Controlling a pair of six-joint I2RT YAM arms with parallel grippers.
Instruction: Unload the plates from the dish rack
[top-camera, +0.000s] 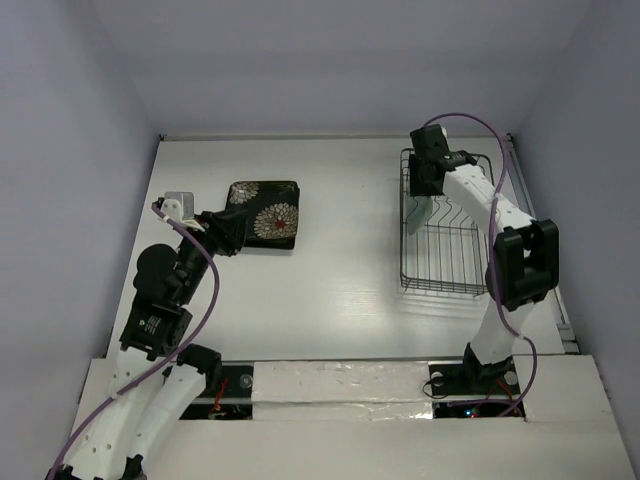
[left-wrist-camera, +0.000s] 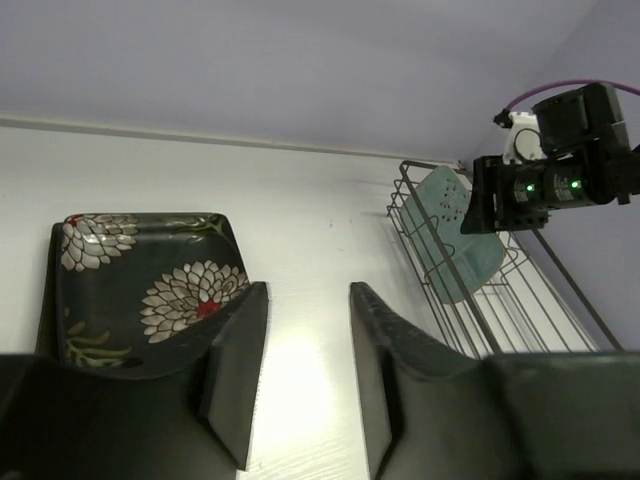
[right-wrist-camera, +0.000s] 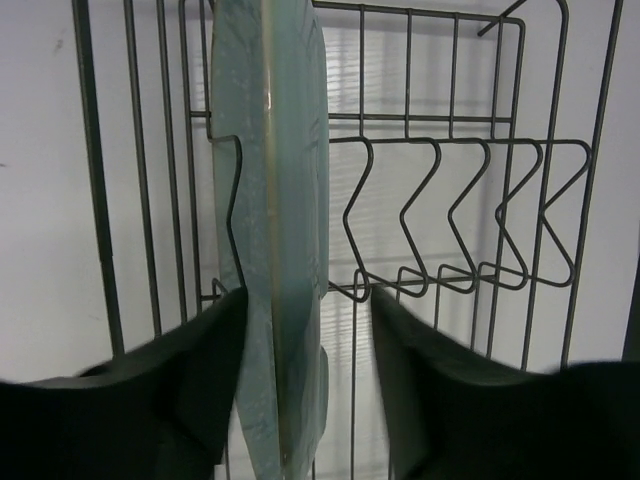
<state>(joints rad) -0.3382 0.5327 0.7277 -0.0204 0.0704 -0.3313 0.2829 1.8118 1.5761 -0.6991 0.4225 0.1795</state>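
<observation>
Your right gripper (right-wrist-camera: 308, 295) hangs over the dish rack (top-camera: 445, 255) with its fingers apart, one on each side of the mint-green plate (right-wrist-camera: 270, 150). It is not clamped yet. One finger looks to be against the plate's face, while a gap shows at the other.

To take this plate well, centre the gripper first so both pads meet the plate together; otherwise the closing finger is likely to shove it sideways against the prongs. Close firmly, since a glazed plate held by a narrow strip probably wants to swing. Then draw it out along the line of the prongs, keeping it on edge until its lower rim clears the wire, and only then turn toward the table (top-camera: 340, 250).

Relative to the right gripper, the plate stands on edge directly between the fingers, off-centre toward one of them, and extends ahead past the fingertips. It sits in the end slot of the rack, and the prongs on the far side of the other finger are bare.

Your left gripper (left-wrist-camera: 308, 295) has its jaws apart with nothing between them. The flower-patterned plate (left-wrist-camera: 140, 290) lies flat on the table just beside one finger and ahead of it, outside the jaws.
</observation>
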